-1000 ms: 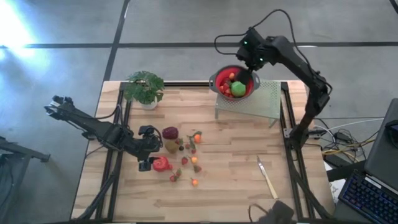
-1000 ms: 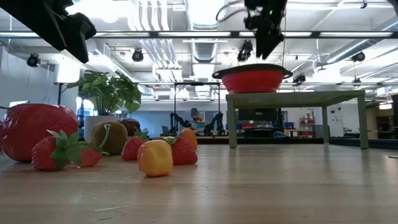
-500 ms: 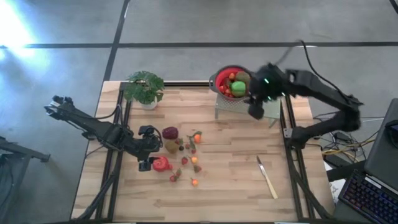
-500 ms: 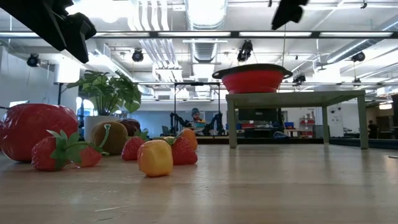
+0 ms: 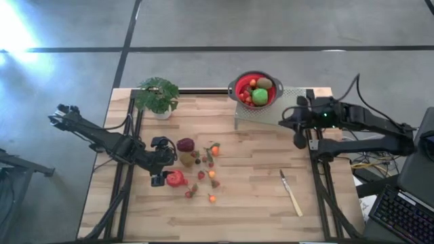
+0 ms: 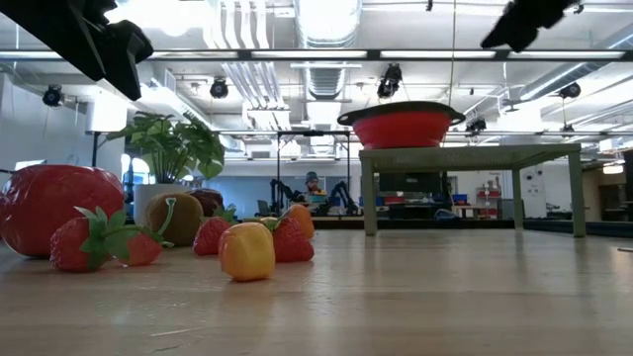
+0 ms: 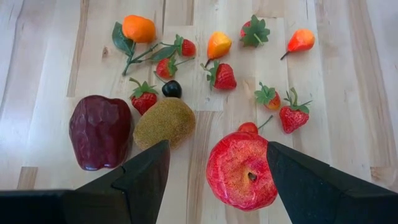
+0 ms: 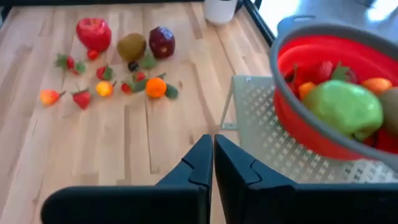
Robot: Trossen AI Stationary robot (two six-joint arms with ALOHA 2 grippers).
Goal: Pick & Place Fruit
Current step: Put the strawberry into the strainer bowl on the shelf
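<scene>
Fruit, small red, orange and brown plastic toys (image 5: 196,168), lies scattered at the wooden tabletop's (image 5: 251,203) nine o'clock. The left hand (image 7: 214,180) hovers wide-fingered over a magenta-red apple (image 7: 241,173): grasping seems next. The right hand (image 8: 212,163), pinched empty, hangs at three o'clock beside the red colander (image 5: 253,89) holding some fruit.

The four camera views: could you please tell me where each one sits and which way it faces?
High view: overhead, straight down; table, both arms.
Low view: tabletop height, level across; strawberries near, right arm overhead.
Left wrist view: above the fruit, looking down; open left end effector over the red apple.
Right wrist view: beside the rack; shut right end effector.
Shared: red colander in high, low, right wrist views.
</scene>
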